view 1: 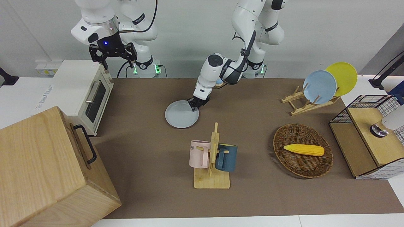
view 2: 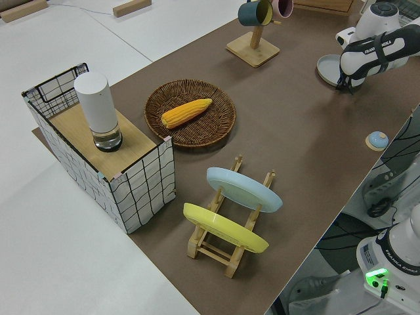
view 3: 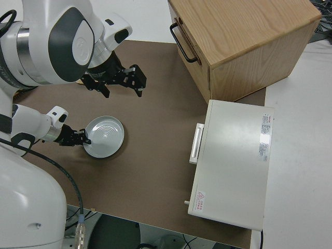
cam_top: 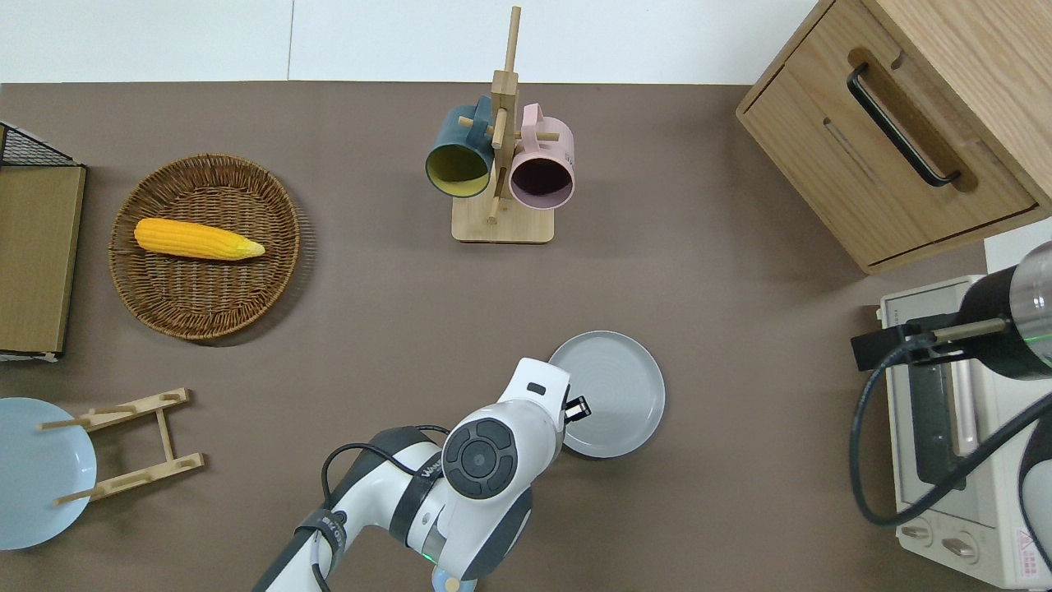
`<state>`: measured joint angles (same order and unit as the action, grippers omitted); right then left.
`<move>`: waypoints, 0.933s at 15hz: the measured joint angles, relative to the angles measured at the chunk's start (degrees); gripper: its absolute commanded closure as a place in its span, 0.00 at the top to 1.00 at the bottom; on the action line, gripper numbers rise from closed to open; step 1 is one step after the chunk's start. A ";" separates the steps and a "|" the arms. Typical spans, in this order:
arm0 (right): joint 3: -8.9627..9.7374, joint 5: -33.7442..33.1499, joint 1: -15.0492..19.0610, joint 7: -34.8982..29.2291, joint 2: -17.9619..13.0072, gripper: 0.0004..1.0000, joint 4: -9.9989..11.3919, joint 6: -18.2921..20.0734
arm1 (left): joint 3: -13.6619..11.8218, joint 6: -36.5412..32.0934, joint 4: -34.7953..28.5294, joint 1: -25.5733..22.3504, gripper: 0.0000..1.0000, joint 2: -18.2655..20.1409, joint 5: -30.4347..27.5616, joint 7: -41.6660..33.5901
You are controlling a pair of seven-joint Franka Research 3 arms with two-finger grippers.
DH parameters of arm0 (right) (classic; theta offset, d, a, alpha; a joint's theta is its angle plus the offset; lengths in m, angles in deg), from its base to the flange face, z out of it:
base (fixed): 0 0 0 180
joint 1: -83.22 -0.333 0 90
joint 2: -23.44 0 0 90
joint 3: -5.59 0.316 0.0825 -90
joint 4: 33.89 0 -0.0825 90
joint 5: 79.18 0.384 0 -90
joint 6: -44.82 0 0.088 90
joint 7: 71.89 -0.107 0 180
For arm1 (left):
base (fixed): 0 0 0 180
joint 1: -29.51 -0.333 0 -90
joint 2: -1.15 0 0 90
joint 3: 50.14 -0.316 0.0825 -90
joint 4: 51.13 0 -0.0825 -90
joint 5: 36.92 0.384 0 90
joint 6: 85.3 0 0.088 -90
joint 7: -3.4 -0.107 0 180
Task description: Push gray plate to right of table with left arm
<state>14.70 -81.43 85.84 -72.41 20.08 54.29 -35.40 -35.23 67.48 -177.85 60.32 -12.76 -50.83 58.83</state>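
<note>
The gray plate [cam_top: 615, 393] lies flat on the brown table [cam_top: 740, 345], between the mug rack and the robots; it also shows in the front view [view 1: 180, 115] and the right side view [view 3: 106, 135]. My left gripper [cam_top: 575, 409] is low at the plate's rim, on the side toward the left arm's end of the table, touching it; it also shows in the front view [view 1: 194, 106] and the right side view [view 3: 79, 138]. My right gripper [view 1: 114, 59] is parked, open and empty.
A wooden rack with two mugs [cam_top: 500, 168] stands farther from the robots than the plate. A toaster oven [cam_top: 953, 427] and a wooden drawer box [cam_top: 896, 131] stand at the right arm's end. A basket with corn [cam_top: 205, 245] and a plate rack [cam_top: 123, 444] are toward the left arm's end.
</note>
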 measured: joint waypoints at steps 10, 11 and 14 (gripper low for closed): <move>0.00 0.00 0.00 0.00 0.00 1.00 0.00 0.00 | -5.21 -15.80 6.79 -0.17 0.99 2.21 11.61 -2.11; 0.00 0.00 0.00 0.00 0.00 1.00 0.00 0.00 | -5.81 -17.68 6.93 -1.46 0.99 3.59 11.63 -5.10; 0.00 0.00 0.00 0.00 0.00 1.00 0.00 0.00 | -6.11 -23.79 7.02 -7.06 0.99 7.24 11.69 -15.34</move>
<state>14.70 -81.43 85.84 -72.41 20.08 54.29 -35.40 -41.35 43.69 -170.82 53.26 -5.52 -39.14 43.49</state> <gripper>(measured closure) 0.004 0.004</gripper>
